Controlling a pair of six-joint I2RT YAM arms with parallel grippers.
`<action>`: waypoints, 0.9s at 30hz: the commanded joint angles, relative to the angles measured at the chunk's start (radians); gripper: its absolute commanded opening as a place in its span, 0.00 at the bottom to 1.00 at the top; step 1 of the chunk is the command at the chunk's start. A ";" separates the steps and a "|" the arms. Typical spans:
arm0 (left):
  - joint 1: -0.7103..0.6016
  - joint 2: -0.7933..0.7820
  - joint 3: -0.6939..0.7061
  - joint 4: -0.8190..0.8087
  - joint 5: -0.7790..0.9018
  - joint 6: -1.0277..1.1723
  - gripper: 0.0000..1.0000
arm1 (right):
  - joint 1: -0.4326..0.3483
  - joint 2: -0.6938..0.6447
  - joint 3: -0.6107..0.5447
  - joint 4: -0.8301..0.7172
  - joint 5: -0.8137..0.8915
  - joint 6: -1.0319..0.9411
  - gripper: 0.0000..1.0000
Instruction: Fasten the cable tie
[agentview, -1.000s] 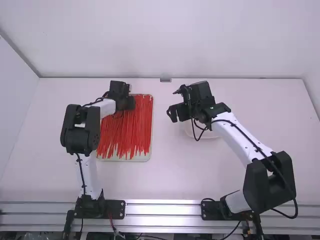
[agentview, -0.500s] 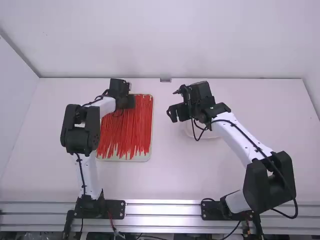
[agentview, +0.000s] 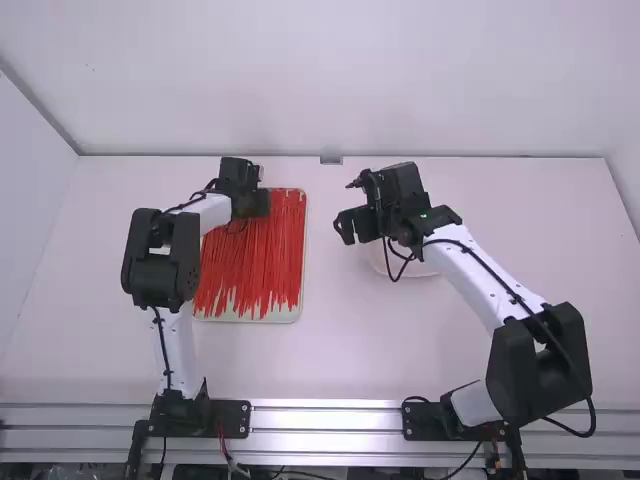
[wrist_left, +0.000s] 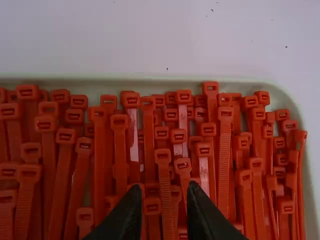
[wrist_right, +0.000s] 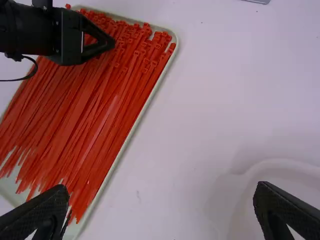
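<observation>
Many cable ties (wrist_left: 120, 131) just beneath the left gripper (wrist_left: 163, 186)

You are in a robot lab: white walls (agentview: 300, 70) stand around the white table (agentview: 350, 330), and a metal rail (agentview: 320, 412) lines its near edge.

Not much going on here. The left gripper (wrist_left: 162, 192) creeps a little higher over the tray (wrist_left: 60, 82), and its tips still sit near the head ends of the red cable ties (wrist_left: 150, 150). It also drifts a hair to the left. Most of that shift comes in the first half second. After that it's barely inching, and you have to compare the high views closely to catch it.
</observation>
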 joint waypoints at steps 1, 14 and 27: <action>-0.009 0.007 0.009 -0.003 -0.007 0.002 0.25 | -0.003 0.008 0.027 0.002 0.002 -0.005 0.98; -0.003 0.007 0.009 -0.012 -0.007 0.013 0.24 | -0.003 0.008 0.027 0.002 0.002 -0.005 0.98; -0.009 0.013 0.009 -0.013 -0.007 0.012 0.23 | -0.003 0.008 0.027 0.002 0.001 -0.005 0.99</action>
